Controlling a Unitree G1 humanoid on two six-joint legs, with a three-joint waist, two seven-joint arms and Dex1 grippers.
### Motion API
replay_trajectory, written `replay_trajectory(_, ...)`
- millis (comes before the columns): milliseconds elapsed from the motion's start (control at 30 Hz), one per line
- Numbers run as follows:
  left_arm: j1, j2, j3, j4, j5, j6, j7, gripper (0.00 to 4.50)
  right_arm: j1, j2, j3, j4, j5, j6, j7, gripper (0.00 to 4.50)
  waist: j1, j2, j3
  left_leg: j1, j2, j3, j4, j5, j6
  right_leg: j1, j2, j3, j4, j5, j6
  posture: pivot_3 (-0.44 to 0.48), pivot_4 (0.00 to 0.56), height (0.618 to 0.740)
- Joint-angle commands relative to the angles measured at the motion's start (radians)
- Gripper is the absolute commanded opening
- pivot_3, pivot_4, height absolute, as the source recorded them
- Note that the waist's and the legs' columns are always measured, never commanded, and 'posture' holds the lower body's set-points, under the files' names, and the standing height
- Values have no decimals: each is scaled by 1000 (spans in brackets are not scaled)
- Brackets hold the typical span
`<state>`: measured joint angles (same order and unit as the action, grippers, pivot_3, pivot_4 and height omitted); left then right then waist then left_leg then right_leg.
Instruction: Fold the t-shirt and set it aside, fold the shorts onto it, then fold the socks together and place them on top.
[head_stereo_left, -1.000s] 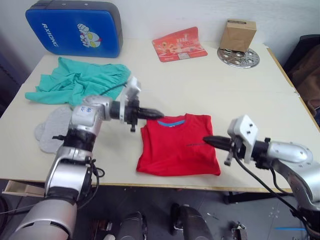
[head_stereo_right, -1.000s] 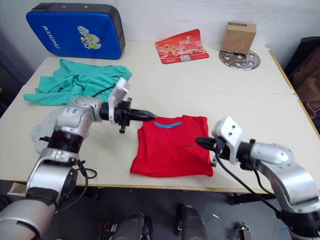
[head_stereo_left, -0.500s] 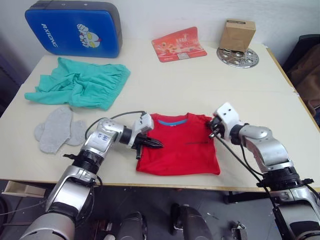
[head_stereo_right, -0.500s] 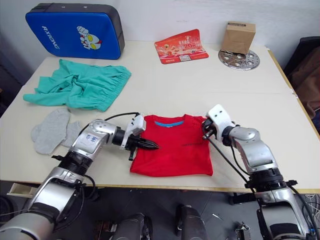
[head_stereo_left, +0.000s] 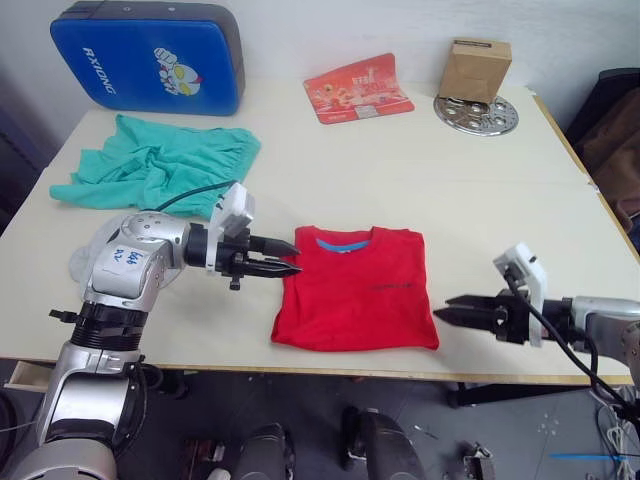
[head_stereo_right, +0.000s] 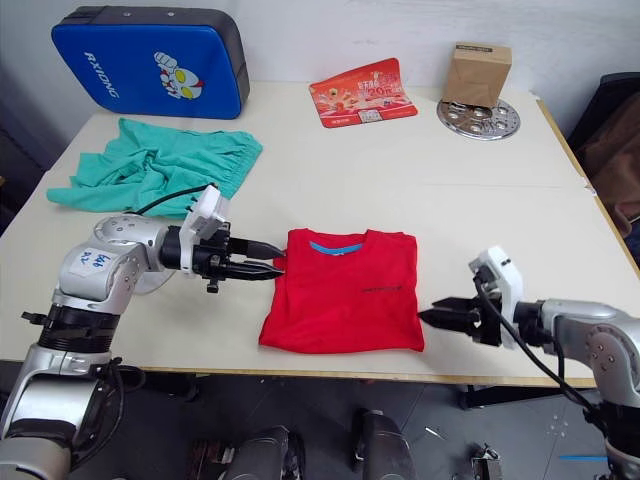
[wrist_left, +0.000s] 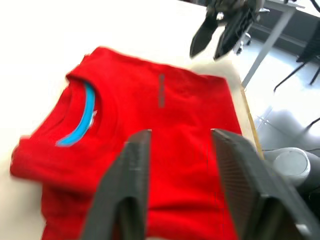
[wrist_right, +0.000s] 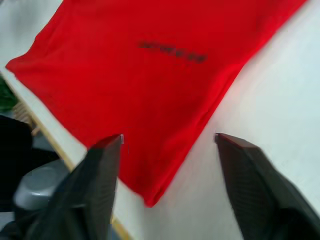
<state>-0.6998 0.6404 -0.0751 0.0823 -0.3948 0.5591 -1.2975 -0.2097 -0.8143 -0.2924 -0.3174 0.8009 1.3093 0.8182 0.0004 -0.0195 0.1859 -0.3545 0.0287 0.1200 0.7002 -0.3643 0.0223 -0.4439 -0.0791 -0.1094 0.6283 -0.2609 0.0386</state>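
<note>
Table's front edge is the risk: folded t-shirt (head_stereo_left: 356, 288) lies right at it, left gripper (head_stereo_left: 285, 268) and right gripper (head_stereo_left: 447, 315) both released and flanking it empty, so a sloppy pinch could drag it off the edge.

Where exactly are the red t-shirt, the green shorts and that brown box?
t-shirt (head_stereo_left: 360, 295), left eye view, middle of the chest.
shorts (head_stereo_left: 160, 165), left eye view, crumpled middle.
brown cardboard box (head_stereo_left: 476, 70), left eye view, front face.
</note>
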Motion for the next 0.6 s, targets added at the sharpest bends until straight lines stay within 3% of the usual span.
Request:
replay_trajectory(33,-7,1,38,-43,-54,-21,-21,3176,-13,39,1,20,30,25,-36,4099,-2,0,0,0,0,0,0,0,0,0,0,0,0,0,0,0,150,740)
replay_trajectory(67,-7,11,36,-51,-80,1,-50,3491,-26,59,8,38,27,29,-53,4467,-2,0,0,0,0,0,0,0,0,0,0,0,0,0,0,0,150,740)
replay_trajectory(167,-14,43,26,-83,-143,85,-105,4455,-76,132,24,108,16,43,-112,4500,-4,0,0,0,0,1,0,0,-1,-1,1,0,1,0,0,0,150,740)
replay_trajectory(433,-22,44,10,-127,-148,94,-94,4455,-175,271,74,228,6,47,-170,4500,-8,-3,-2,1,0,1,0,0,-1,0,1,1,0,0,0,0,150,740)
replay_trajectory(600,-47,28,-5,-123,-144,83,-93,4455,-212,299,168,273,-69,-25,-187,4500,-17,-3,-2,2,1,2,-1,1,-2,0,2,2,1,-1,-1,0,150,740)
